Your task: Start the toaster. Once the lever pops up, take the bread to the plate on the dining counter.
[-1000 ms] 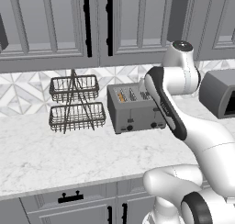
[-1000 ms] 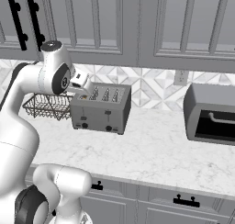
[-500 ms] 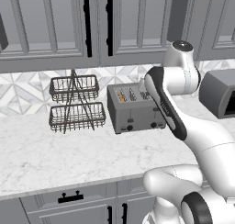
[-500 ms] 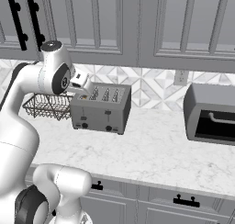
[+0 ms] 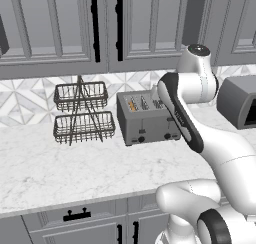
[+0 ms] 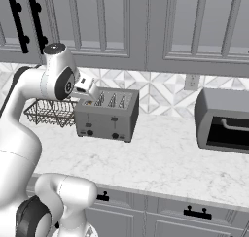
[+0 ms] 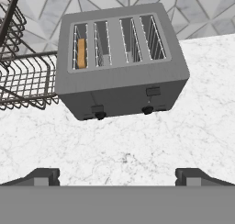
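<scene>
Hovering my gripper [image 7: 117,175] above the marble wall counter [image 7: 193,126], jaws spread wide apart and holding nothing. The toaster [image 7: 121,62] stands on the counter ahead of my fingertips, against the tiled backsplash, with the bread [image 7: 81,53] sunk in its leftmost slot. A wire basket rack [image 5: 82,113] sits just left of the toaster

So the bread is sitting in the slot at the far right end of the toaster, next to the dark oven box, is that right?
Not quite. The bread sits in the slot at the toaster's opposite end, the one beside the wire basket rack, away from the dark oven box. The hand view shows it most clearly, and the left base view shows the same.
</scene>
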